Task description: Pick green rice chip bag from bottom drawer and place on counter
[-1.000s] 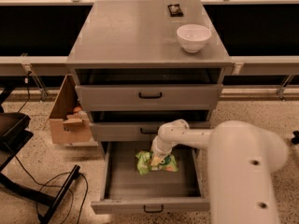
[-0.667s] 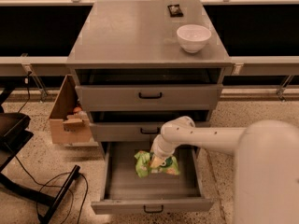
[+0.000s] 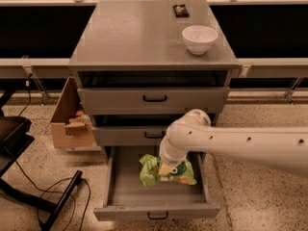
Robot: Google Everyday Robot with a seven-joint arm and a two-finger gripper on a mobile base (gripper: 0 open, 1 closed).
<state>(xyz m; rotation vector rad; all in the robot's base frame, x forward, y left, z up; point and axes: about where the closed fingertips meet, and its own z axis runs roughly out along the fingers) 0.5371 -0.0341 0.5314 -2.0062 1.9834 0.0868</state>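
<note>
The green rice chip bag (image 3: pixel 153 173) hangs crumpled from my gripper above the open bottom drawer (image 3: pixel 126 196), near its middle right. My gripper (image 3: pixel 167 169) points down over the drawer at the end of the white arm (image 3: pixel 231 141) and holds the bag from above, hiding its middle. The counter (image 3: pixel 130 35) is the grey top of the cabinet, above the two shut upper drawers.
A white bowl (image 3: pixel 199 38) and a small dark packet (image 3: pixel 181 10) stand on the counter's right and back. A cardboard box (image 3: pixel 72 119) sits on the floor left of the cabinet. Black chair legs and cables (image 3: pixel 43 196) lie at the lower left.
The arm has stretched out, its large white body drawing back to the right. The gripper has risen with the bag from the drawer; the bag has moved up with it.
</note>
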